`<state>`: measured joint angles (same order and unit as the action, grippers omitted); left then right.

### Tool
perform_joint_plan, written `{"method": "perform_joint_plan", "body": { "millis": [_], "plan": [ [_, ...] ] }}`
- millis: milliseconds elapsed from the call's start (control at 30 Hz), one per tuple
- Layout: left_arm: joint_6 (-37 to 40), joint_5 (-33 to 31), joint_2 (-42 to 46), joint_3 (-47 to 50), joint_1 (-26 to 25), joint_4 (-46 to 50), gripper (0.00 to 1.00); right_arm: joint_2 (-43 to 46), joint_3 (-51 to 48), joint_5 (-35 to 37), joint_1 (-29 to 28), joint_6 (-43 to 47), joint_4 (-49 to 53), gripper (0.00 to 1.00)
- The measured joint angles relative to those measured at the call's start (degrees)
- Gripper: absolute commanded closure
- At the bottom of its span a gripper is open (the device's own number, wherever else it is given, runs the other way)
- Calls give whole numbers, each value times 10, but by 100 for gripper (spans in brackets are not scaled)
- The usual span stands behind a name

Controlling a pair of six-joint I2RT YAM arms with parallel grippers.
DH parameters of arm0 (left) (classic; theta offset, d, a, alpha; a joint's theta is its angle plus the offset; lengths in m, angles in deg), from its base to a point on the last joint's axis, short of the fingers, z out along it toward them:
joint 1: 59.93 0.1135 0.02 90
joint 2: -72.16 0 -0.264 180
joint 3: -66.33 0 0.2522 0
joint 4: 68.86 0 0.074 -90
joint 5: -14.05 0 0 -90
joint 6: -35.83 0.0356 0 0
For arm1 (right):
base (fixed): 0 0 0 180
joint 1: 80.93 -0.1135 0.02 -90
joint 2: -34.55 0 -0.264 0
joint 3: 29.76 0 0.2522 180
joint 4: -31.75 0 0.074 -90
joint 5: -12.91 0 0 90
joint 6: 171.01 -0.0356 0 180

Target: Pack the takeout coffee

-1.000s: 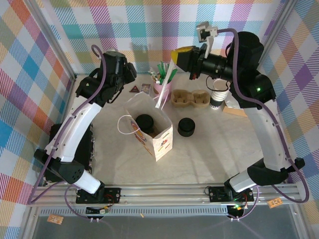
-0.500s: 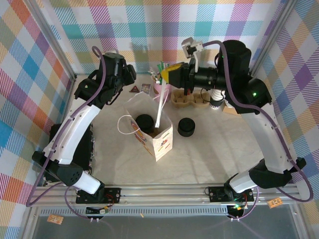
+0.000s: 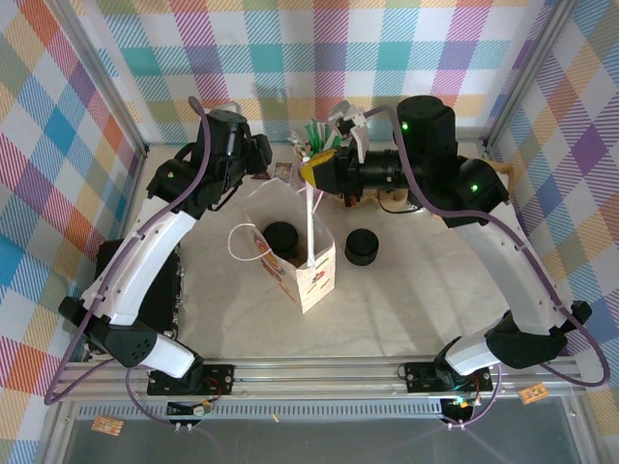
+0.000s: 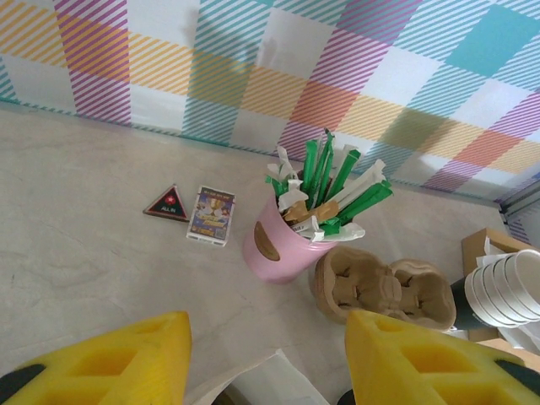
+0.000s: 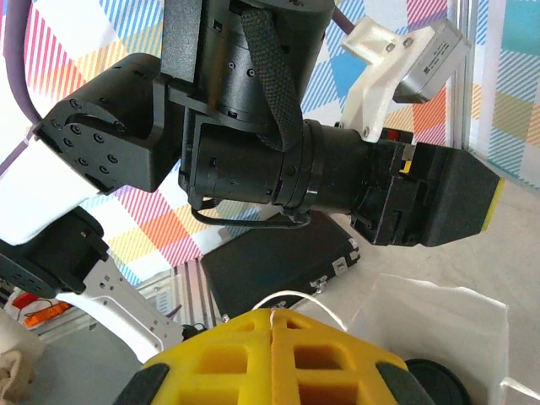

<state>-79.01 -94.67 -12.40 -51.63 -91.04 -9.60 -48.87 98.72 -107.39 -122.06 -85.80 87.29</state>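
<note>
The takeout coffee shows as a round black lid (image 3: pixel 281 235) inside the open white paper bag (image 3: pixel 308 278) at the table's middle; its lid edge (image 5: pixel 434 384) also peeks out low in the right wrist view. My right gripper (image 3: pixel 312 174) hovers over the bag's back right corner, shut (image 5: pixel 272 325) on a long white wrapped straw (image 3: pixel 309 227). The straw hangs straight down with its lower end inside the bag. My left gripper (image 4: pixel 266 371) is open and empty behind the bag's rim (image 4: pixel 261 384), above the table.
A squat black lid stack (image 3: pixel 361 246) stands right of the bag. At the back are a pink cup of green-and-white sticks (image 4: pixel 283 249), a brown cup carrier (image 4: pixel 384 291), a lidless white cup stack (image 4: pixel 506 287) and two small cards (image 4: pixel 209 215). A black case (image 5: pixel 278 270) lies at the left.
My right gripper has swung left and down from the back right to above the bag, bringing the straw, whose tip has gone into the bag. The left arm barely shifted.
</note>
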Motion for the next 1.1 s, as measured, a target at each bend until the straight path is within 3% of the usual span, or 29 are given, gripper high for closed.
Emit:
{"method": "perform_joint_plan", "body": {
  "millis": [700, 1100],
  "plan": [
    [-6, 0, 3, 9, -3, -7, 49, -30, 5, 14, 0, 12, -28, 100],
    [3, 0, 3, 9, -3, -9, 49, -29, -120, 26, -1, 41, -51, 100]
  ]
}}
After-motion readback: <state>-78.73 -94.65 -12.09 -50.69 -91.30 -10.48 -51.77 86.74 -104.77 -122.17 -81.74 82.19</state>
